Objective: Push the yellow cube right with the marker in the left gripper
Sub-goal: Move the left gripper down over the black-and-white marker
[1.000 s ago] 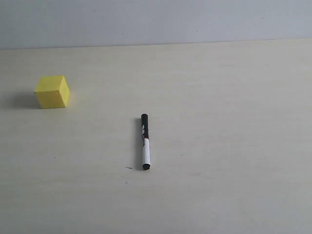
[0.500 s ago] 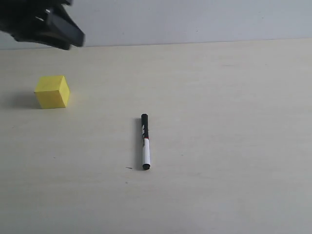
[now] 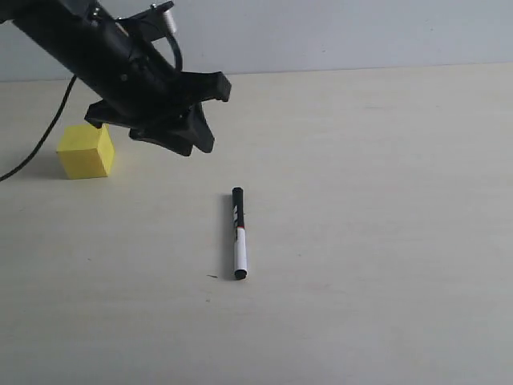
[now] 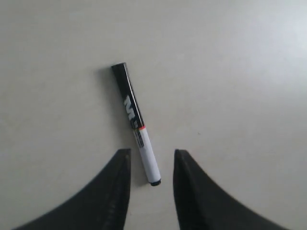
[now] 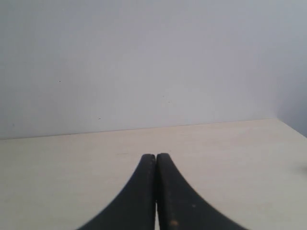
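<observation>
the left gripper (image 3: 214,116) hangs over the table (image 3: 385,241), its 2 fingers parted with nothing between them. the marker (image 3: 238,234) lies flat on the table, apart from the gripper, black cap pointing away. the yellow cube (image 3: 84,151) sits well left of it, partly behind the arm. the right gripper (image 5: 156,160) has its fingers pressed together, empty.

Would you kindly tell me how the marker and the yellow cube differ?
The marker is slim, black and white; the yellow cube is blocky and one plain colour. The marker lies mid-table, the yellow cube at the exterior view's left. The open left gripper frames the marker, not the yellow cube. Both rest unheld on the table.
</observation>
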Robot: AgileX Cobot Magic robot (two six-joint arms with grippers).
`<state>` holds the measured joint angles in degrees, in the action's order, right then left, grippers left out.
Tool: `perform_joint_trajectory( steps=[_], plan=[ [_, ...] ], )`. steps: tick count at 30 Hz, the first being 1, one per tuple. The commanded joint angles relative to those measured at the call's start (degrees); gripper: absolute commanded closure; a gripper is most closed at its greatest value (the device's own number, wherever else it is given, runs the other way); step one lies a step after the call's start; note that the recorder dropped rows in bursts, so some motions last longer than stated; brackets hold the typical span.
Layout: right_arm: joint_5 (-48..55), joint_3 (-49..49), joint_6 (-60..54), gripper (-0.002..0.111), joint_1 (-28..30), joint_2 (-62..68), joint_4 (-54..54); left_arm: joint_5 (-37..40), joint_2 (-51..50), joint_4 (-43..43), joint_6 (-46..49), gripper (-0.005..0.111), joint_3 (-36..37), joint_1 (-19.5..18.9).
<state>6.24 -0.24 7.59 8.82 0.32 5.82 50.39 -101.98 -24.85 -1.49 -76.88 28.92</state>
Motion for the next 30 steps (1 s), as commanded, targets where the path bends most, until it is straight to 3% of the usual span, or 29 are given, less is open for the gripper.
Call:
perform_joint_trajectory(
  steps=[1,4,6,8,11,17,30],
  plan=[
    [-0.09,0.24,0.2,0.108,0.17,-0.32,0.21,0.97,-1.17,17.94,-17.54,0.075,-6.23,6.95],
    [-0.09,0.24,0.2,0.108,0.17,-0.32,0.21,5.21,-2.48,27.61,-25.56,0.074,-9.51,11.16],
    [-0.09,0.24,0.2,0.108,0.17,-0.32,0.21,10.02,-3.52,28.07,-26.57,0.068,-11.06,12.63],
    [-0.09,0.24,0.2,0.108,0.17,-0.32,0.21,13.92,-4.77,26.66,-28.19,0.055,-11.95,13.02],
    [-0.09,0.24,0.2,0.108,0.17,-0.32,0.21,15.36,-6.64,23.67,-30.62,0.043,-12.03,13.01],
    [-0.09,0.24,0.2,0.108,0.17,-0.32,0.21,15.36,-11.51,17.34,-34.77,0.054,-12.03,13.01],
    [-0.09,0.24,0.2,0.108,0.17,-0.32,0.21,10.27,-18.37,15.36,-34.77,0.054,-12.03,14.7]
  ],
)
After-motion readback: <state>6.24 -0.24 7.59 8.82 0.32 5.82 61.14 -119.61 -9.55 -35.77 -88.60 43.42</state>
